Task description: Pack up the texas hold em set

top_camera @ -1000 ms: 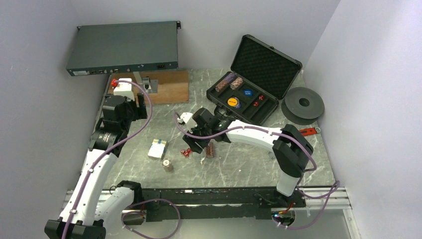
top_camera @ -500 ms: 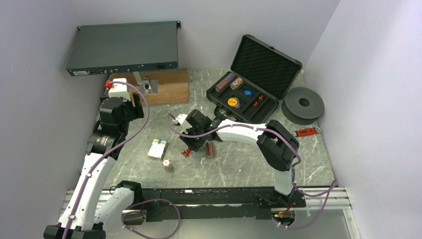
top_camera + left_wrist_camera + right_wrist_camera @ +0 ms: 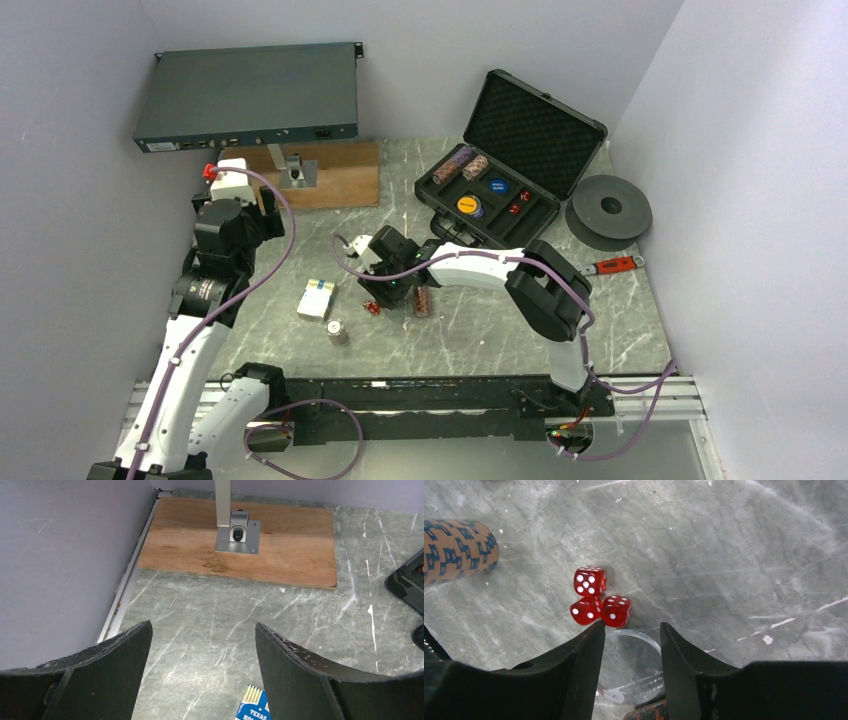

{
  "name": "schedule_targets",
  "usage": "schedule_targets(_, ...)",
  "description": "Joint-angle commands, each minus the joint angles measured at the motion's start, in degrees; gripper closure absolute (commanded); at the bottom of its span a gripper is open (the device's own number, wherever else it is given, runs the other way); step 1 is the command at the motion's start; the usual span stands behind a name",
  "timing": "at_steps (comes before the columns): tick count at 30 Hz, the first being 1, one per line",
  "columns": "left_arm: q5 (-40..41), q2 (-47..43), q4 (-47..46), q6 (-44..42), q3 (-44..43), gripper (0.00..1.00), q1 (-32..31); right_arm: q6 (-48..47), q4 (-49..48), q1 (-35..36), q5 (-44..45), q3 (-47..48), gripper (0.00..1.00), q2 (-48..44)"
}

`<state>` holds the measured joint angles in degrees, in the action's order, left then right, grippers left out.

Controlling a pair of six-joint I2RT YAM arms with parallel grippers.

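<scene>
The black case stands open at the back right, holding two chip rolls, a blue and a yellow button and red dice. On the table lie the card box, three loose dice and two more rolls. My right gripper is low, its tips just behind the dice. Its jaws flank a clear round disc; a grip does not show. My left gripper is open over bare table, with the card box corner below it.
A grey rack-mount box is held up on a post above a wooden board that carries a metal post base. A black disc with a centre hole and a red-handled tool lie at the right.
My right gripper has come down toward the dice and its jaws have narrowed. The left arm has drawn back a little toward the left wall.
</scene>
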<state>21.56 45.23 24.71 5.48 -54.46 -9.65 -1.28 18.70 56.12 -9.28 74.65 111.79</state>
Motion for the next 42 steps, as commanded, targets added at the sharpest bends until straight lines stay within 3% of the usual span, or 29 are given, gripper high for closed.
schedule_targets(1, 1.4, -0.6, -1.5, 0.8, -1.2, 0.18, -0.1, 0.8, -2.1, 0.6, -0.1, 2.8, 0.53, 0.6)
schedule_targets(42, 0.3, -0.1, -1.2, 0.9, -1.5, 0.18, 0.2, 3.4, 3.2, 1.9, 6.5, 8.8, 0.64, 6.3)
